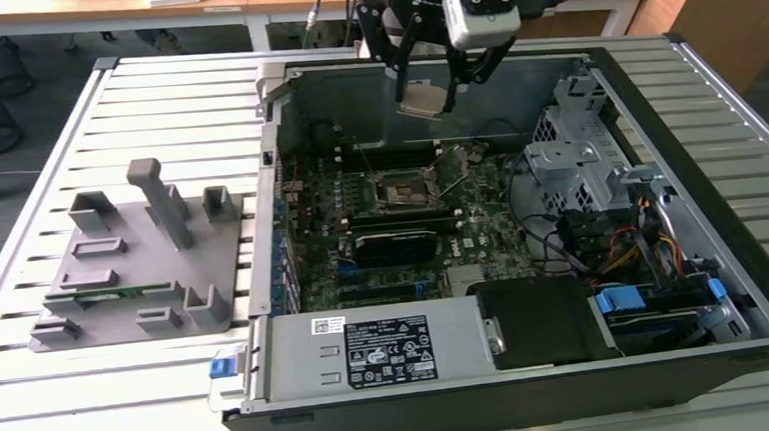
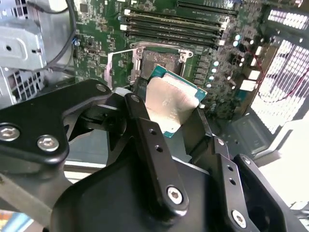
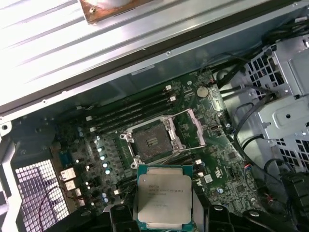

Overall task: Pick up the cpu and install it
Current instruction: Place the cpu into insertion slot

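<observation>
Jaws pinch the square cpu (image 3: 164,199), tilted, silvery top facing up.

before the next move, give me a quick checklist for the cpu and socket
1. Grip on cpu: ok, gripper shut on two of its edges.
2. Socket empty: ok.
3. Socket's frame swung open: ok.
4. Cpu seated: not ok, it hangs above the board, apart from the socket.
5. Cpu corner mark matched to socket: cannot tell.
6. Space between cpu and socket free: ok in the first wrist view.
</observation>
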